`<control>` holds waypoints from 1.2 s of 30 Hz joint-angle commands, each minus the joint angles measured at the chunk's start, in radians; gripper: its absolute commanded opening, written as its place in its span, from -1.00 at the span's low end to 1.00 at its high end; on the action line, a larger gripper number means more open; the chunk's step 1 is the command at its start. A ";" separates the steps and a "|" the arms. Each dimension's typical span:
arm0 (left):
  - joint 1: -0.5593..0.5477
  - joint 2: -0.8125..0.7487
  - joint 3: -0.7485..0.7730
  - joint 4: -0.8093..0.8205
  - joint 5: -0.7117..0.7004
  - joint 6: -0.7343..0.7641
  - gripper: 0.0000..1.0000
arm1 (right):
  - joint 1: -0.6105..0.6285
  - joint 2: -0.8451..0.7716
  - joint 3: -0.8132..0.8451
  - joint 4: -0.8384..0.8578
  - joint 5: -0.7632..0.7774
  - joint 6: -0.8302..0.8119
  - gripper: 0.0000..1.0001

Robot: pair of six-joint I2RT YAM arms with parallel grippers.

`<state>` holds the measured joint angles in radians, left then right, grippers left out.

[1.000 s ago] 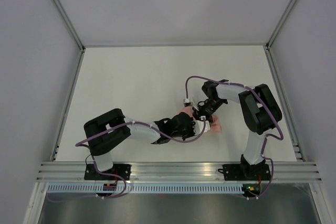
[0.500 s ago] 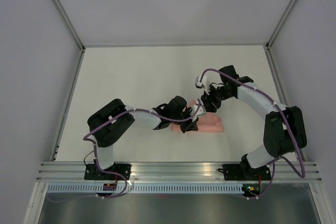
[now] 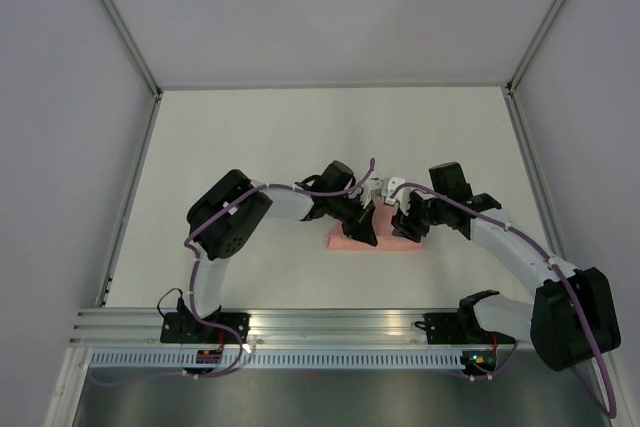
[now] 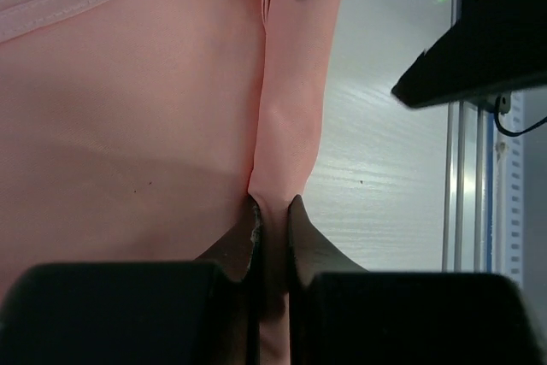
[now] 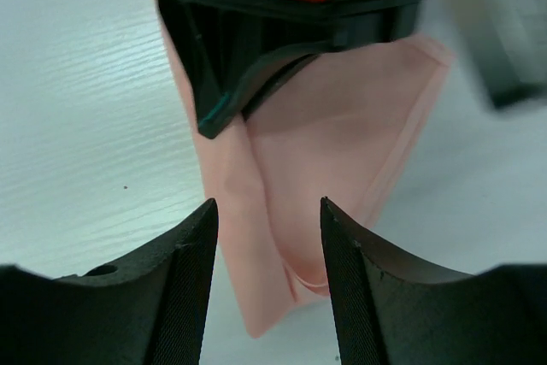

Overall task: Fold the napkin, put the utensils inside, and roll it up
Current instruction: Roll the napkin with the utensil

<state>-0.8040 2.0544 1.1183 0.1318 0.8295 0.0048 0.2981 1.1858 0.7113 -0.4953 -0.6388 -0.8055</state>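
Note:
The pale salmon-pink napkin (image 3: 388,239) lies partly folded in the middle of the table. My left gripper (image 3: 362,229) is shut on a fold of the napkin (image 4: 286,126), pinching it between the fingertips (image 4: 301,228). My right gripper (image 3: 408,224) hovers over the napkin's right end, open and empty, with the napkin (image 5: 291,160) between and beyond its fingers (image 5: 184,245). The left gripper's black body (image 5: 256,32) shows at the top of the right wrist view. The yellow-orange and black utensil is hidden or out of view.
Grey walls enclose the white table (image 3: 250,147). A metal rail (image 3: 340,327) runs along the near edge by the arm bases. The right arm's black parts (image 4: 487,40) show at the top right of the left wrist view.
Both arms have swung. The left gripper stayed on the napkin's left part. The right gripper rose and is now above its right end. The napkin still lies partly folded.

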 commanded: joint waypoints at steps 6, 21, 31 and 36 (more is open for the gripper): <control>0.014 0.165 0.026 -0.259 -0.041 -0.058 -0.95 | 0.265 -0.058 -0.203 0.284 0.281 -0.006 0.19; 0.034 0.214 0.049 -0.261 0.016 -0.117 -0.95 | 0.397 0.067 -0.230 0.345 0.383 -0.017 -0.03; 0.048 0.161 0.049 -0.250 0.031 -0.127 -0.44 | 0.397 0.118 -0.246 0.322 0.383 -0.032 -0.60; 0.072 0.073 0.025 -0.193 0.014 -0.160 -0.26 | 0.394 0.143 -0.217 0.262 0.346 -0.032 -0.80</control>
<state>-0.7498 2.1387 1.1995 0.0257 0.9985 -0.1425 0.6926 1.2846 0.4927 -0.1463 -0.3023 -0.8215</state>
